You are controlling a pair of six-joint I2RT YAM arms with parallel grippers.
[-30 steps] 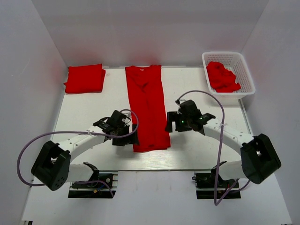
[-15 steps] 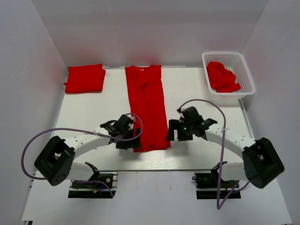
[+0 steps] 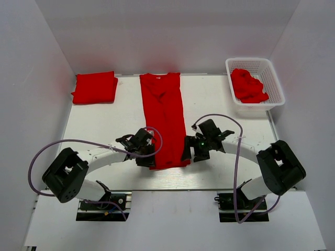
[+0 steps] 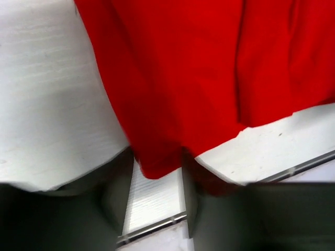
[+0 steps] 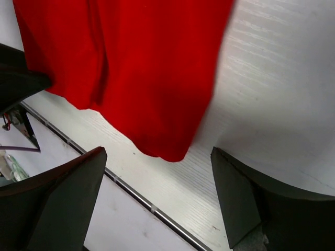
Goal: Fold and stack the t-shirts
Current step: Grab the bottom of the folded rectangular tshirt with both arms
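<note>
White wood-grain table (image 3: 104, 125), long narrow red cloth t-shirt strip (image 3: 163, 115), folded red cloth t-shirt (image 3: 95, 87) left of strip, white plastic lattice basket (image 3: 274, 81) right of strip

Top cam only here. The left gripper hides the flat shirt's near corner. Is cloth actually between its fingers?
Observer: Yes. On the left wrist cam the flat shirt's corner tip sits in the gap of the left gripper. Bare table shows between the fingers below it, so they are not closed together.
Operator: Right side?
Observer: On the right wrist cam the right gripper is wide open. The other near corner lies between its fingers, apart from both.
</note>
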